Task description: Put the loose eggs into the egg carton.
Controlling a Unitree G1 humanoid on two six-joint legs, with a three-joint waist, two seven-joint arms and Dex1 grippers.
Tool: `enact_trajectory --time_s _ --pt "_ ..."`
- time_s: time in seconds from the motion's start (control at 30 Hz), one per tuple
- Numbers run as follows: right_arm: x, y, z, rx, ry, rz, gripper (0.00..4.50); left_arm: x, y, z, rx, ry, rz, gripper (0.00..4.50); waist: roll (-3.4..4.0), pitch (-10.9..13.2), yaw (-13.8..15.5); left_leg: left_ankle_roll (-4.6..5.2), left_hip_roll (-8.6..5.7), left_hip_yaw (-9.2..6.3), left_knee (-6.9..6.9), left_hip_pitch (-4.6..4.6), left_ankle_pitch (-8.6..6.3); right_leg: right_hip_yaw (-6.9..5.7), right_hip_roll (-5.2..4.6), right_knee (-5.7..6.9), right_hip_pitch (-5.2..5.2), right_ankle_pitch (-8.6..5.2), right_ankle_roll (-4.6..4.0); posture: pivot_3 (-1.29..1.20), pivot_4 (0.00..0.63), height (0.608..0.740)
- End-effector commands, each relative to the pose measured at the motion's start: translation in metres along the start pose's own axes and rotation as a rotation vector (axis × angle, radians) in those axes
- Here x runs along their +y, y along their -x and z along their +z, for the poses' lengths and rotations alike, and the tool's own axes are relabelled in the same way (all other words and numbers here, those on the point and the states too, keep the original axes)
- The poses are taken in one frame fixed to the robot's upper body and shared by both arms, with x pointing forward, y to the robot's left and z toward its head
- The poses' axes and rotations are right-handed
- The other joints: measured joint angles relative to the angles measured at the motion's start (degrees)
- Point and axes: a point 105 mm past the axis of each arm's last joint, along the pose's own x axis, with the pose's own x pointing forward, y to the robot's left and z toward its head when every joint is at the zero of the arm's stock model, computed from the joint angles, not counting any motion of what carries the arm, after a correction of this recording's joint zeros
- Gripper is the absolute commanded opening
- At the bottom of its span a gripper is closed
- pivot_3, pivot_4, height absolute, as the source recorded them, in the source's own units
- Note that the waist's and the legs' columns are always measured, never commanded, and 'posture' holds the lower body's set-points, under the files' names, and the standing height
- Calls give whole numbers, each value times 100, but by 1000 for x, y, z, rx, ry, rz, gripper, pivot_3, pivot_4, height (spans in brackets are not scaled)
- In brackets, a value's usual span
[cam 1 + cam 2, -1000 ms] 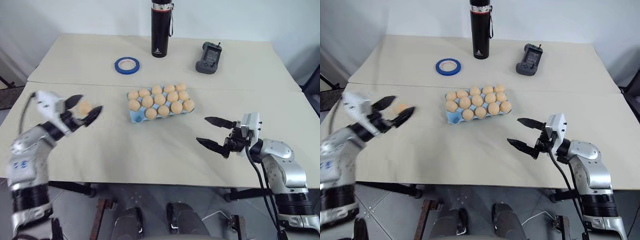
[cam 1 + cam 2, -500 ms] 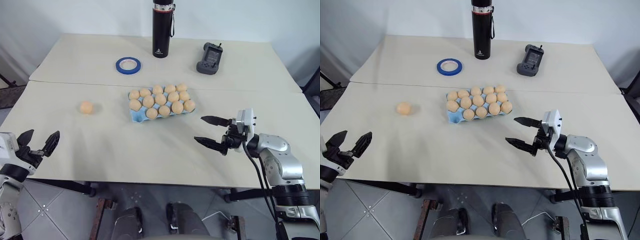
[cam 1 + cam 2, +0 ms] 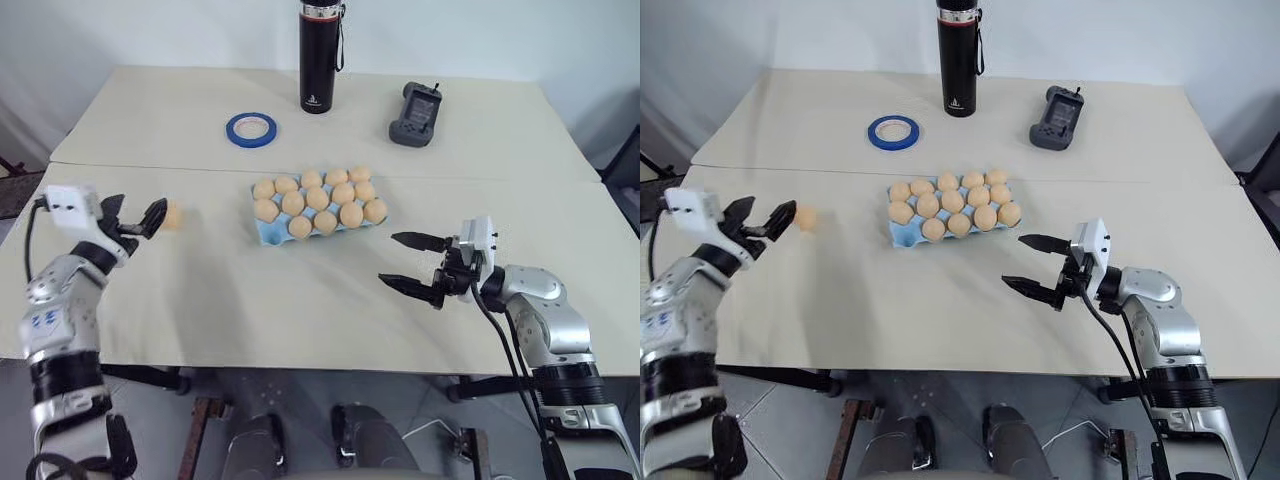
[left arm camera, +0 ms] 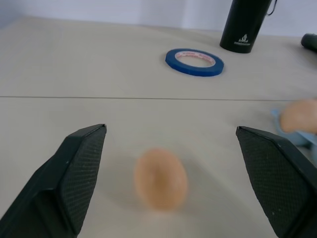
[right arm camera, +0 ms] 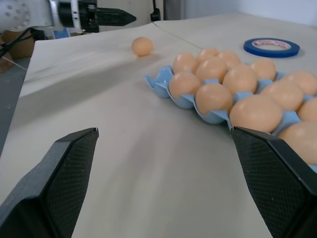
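Where the table [image 3: 200, 300] runs out toward its left side, lies one loose egg [image 3: 806, 218], alone on the bare top and well apart from the carton [image 3: 272, 234]. Sits just ahead of the left gripper [image 3: 133, 222], in line with the gap between the fingers [image 4: 79, 163], which stand wide apart and clamp nothing. Seems not to touch either fingertip, though the egg is blurred in the left wrist view and partly hidden by a fingertip from the head, so hard to be sure. Points roughly level, toward the egg, with the carton off to the right.

Holds rows of eggs [image 3: 320, 198] in its cups, near the table's middle, with at least one cup bare at the near left corner. Lies between the two grippers, nearer the right gripper [image 3: 418, 266] than the left.

On the right, hangs above the table, aimed leftward across the near edge of the carton, fingers spread wide and empty, apart from the carton.

Farther back: tape ring [image 3: 251, 128], black flask [image 3: 316, 55] upright, dark handset [image 3: 415, 101] lying flat.
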Motion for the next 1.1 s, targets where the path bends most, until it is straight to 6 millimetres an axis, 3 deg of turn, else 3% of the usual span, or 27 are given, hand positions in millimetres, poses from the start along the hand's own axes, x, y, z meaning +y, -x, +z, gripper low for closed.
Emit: enact_trajectory --time_s 0.03,0.33,0.43,0.63,0.7,0.9,0.97,1.1 --pt "0 6 14 -29 56 -30 4500 6 -12 0 11 -38 14 4470 0 0 -8 -7 1 3 -1 -2 2 2 2 1 -4 -1 1 0 150 740" --pt "0 13 16 -12 68 -56 4500 4 -26 -30 165 -39 13 4470 -3 1 6 -11 1 21 12 -2 -3 12 1 8 -7 -8 13 0 150 740" --pt "-3 12 17 -13 73 -67 4500 2 -26 -34 176 -22 3 3900 -3 1 5 -12 0 19 13 0 -2 11 0 12 -6 -8 12 0 150 740" --pt "-6 10 17 -10 75 -68 4500 -6 -31 -22 133 -60 -39 1987 -2 1 6 -12 1 20 13 -1 -1 11 0 14 -7 -8 12 0 150 740" --pt "-7 10 17 -10 77 -69 4500 -19 -36 -11 98 -103 -103 1713 -3 1 10 -12 0 20 14 -1 -1 11 0 14 -7 -8 12 0 150 740" --pt "-7 10 17 -15 82 -74 4500 -92 -48 21 19 -166 -428 1638 -4 2 66 -12 -4 21 18 -3 -1 10 -1 14 -5 -8 13 0 150 740" --pt "-7 11 17 -18 83 -82 4500 -125 -48 29 -1 -162 -569 1638 -4 2 77 -12 -4 23 18 -3 -1 12 -1 14 -5 -8 13 0 150 740" --pt "-5 14 16 -20 83 -97 4500 -157 -48 19 69 -167 -713 1638 -4 2 95 -13 -4 24 20 -2 0 14 2 16 -5 -9 14 0 150 740"
